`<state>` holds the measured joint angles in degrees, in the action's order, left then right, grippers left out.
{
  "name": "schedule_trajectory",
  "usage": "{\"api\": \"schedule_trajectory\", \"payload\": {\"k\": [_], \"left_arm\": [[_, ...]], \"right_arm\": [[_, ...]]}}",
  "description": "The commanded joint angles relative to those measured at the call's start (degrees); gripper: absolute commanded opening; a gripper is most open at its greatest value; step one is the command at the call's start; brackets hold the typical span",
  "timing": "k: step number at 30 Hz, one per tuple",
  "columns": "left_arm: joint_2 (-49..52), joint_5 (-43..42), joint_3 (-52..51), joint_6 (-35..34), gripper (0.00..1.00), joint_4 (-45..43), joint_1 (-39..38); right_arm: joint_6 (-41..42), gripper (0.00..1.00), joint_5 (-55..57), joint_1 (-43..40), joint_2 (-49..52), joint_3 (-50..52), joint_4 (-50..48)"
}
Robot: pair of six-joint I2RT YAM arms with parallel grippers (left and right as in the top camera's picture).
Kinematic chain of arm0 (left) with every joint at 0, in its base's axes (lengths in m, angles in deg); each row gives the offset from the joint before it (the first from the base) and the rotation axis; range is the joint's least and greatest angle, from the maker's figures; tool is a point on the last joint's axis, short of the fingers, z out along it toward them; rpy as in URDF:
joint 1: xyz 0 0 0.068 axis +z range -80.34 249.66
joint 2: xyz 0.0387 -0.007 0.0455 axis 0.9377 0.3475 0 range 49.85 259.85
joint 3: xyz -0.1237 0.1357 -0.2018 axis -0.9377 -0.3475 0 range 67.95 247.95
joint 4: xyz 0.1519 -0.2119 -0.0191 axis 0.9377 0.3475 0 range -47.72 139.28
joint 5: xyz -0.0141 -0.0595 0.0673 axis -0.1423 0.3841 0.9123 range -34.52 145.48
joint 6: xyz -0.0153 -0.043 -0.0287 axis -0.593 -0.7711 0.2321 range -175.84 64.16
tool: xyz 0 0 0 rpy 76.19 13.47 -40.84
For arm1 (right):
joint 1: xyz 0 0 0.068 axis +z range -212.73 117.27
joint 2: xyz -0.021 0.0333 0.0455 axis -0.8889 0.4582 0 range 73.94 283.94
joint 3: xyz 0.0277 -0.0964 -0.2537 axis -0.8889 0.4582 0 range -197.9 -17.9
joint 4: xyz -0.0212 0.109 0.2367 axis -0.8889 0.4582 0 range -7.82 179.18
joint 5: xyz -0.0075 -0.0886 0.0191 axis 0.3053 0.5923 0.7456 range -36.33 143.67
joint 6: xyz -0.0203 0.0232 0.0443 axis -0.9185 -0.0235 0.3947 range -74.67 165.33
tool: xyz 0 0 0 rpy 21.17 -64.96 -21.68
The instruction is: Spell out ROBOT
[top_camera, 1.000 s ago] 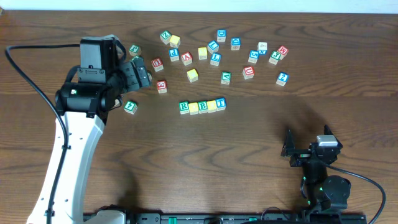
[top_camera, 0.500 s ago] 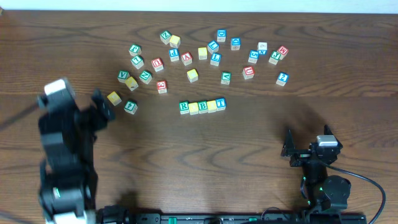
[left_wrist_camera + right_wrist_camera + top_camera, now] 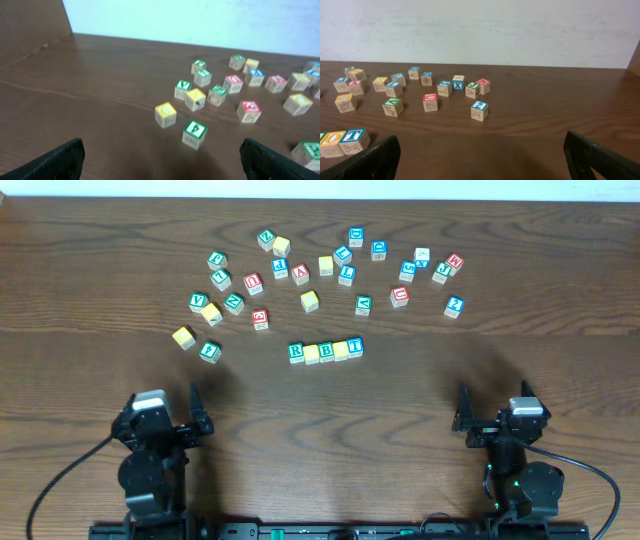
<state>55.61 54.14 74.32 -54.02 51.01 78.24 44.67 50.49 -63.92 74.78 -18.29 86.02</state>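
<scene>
Five cubes stand touching in a row at the table's middle: green-framed R, a yellow-faced cube, green-framed B, a second yellow-faced cube and blue-framed T. The T and a yellow-faced cube show at the right wrist view's lower left. The R's corner shows at the left wrist view's right edge. My left gripper is open and empty at the front left. My right gripper is open and empty at the front right. Both are well short of the row.
Many other letter cubes lie scattered in an arc behind the row, from a green-framed cube and a yellow cube at the left to a blue-framed 2 at the right. Cables run along the front edge.
My left arm has drawn back from the cubes at the left to the table's front left and now sits folded low, gripper open. The right arm and the row have not moved.
</scene>
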Motion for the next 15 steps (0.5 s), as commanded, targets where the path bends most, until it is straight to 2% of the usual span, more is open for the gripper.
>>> {"api": "schedule_trajectory", "payload": {"k": [1,15], "left_arm": [[-3.28,0.61,-2.78,1.20,0.97,-0.48,0.31],[-5.42,0.70,-4.55,1.57,0.98,-1.38,0.31]], "right_arm": [[-0.24,0.99,0.00,0.44,-0.42,0.07,0.26],[-0.24,0.99,0.00,0.44,-0.42,0.07,0.26]]}}
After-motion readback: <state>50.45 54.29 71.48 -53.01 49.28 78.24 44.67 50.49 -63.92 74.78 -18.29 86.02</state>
